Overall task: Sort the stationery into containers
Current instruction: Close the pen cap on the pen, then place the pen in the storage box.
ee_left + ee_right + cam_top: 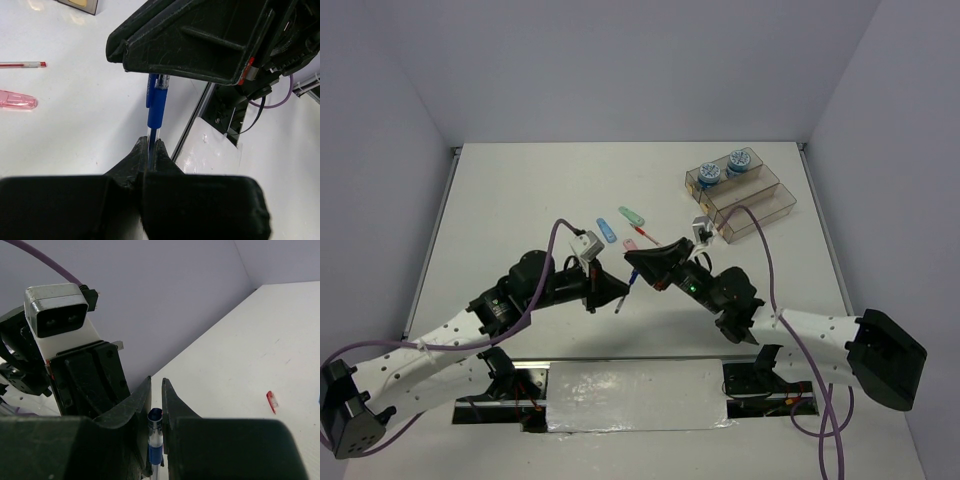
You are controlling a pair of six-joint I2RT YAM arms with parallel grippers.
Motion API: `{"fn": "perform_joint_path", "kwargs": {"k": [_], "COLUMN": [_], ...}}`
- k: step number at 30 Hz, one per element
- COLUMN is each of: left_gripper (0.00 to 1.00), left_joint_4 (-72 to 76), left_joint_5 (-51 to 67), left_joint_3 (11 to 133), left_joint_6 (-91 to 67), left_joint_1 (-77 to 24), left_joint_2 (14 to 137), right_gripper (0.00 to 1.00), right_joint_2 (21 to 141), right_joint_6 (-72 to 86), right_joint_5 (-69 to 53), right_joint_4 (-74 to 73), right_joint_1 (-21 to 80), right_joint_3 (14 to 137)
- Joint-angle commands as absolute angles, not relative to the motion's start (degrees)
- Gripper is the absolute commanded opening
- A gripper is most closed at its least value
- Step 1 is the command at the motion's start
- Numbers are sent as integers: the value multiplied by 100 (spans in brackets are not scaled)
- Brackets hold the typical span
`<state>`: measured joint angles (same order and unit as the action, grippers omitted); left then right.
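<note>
A blue pen [628, 288] is held above the table between both grippers. My left gripper [619, 293] is shut on its clear barrel [150, 142]. My right gripper [633, 266] is shut on its blue cap end [156, 440]. The three joined clear bins [752, 212] stand at the far right, with two blue-and-white tape rolls [710, 175] in the far one. A blue flat piece [607, 231], a green one [633, 216], a pink one [630, 243] and a red pen [642, 233] lie on the table beyond the grippers.
The left wrist view shows the red pen [22, 64] and the pink piece [17, 101] on the white table, and the table's near edge [192, 125]. A small red bit [270, 401] lies on the table in the right wrist view.
</note>
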<state>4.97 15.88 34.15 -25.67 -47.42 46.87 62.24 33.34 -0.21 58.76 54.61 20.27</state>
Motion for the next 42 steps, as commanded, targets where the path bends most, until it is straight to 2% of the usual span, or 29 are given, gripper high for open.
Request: {"fn": "perform_joint_path", "kwargs": {"k": [1,2,3,4,5,7,10,15,21,25,27,29,33,37,38,42], "left_gripper": [0,0,0,0,0,0,0,0,0,0,0,0,0,0,0,0], "left_joint_4": [2725,2672,2637,2576,2532,2470,2364,2171,1751,1538,1608,1722,2179,2558,2566,2654], "left_joint_5": [1406,1441,1476,1537,1564,1582,1521,1328,607,519,475,492,895,1859,1994,2171], "left_joint_3": [4184,4070,4017,3877,3806,3552,3271,3190,3505,4085,4542,4902,6290,7854,8553,10008], "left_joint_6": [-2637,-2602,-2575,-2549,-2523,-2461,-2435,-2391,-2470,-2259,-1996,-1741,-1135,-722,-529,-159], "left_joint_1": [-4614,-4614,-4623,-4614,-4623,-4623,-4623,-4623,-4623,-4623,-4623,-4614,-4500,-4368,-4368,-4377], "left_joint_2": [4553,4561,4579,4588,4579,4553,4491,4482,4631,5456,5834,6545,8448,10157,10491,12054], "right_gripper": [8,15,33,43,58,67,73,75,76,76,76,76,76,76,76,76], "right_joint_2": [6338,6180,6083,5873,5784,5504,5257,5001,4494,3430,2642,2138,1355,1117,1038,906], "right_joint_6": [3208,3191,3121,3103,3076,3006,3006,2944,2953,2734,2663,2637,2689,2689,2655,2654], "right_joint_5": [-809,-817,-835,-800,-756,-703,-764,-1124,-1723,-1048,-109,873,1992,2171,2093,1872], "right_joint_4": [4422,4316,4107,3957,3642,3368,2858,2487,2786,1737,1049,-5,-1876,-2635,-2689,-3058], "right_joint_1": [5757,5739,5704,5687,5600,5450,4993,4413,4395,4395,4403,4403,4386,4395,4403,4403], "right_joint_3": [1986,2117,2196,2276,2459,2653,3101,3638,3306,3059,3180,3374,4251,4710,4728,4764]}}
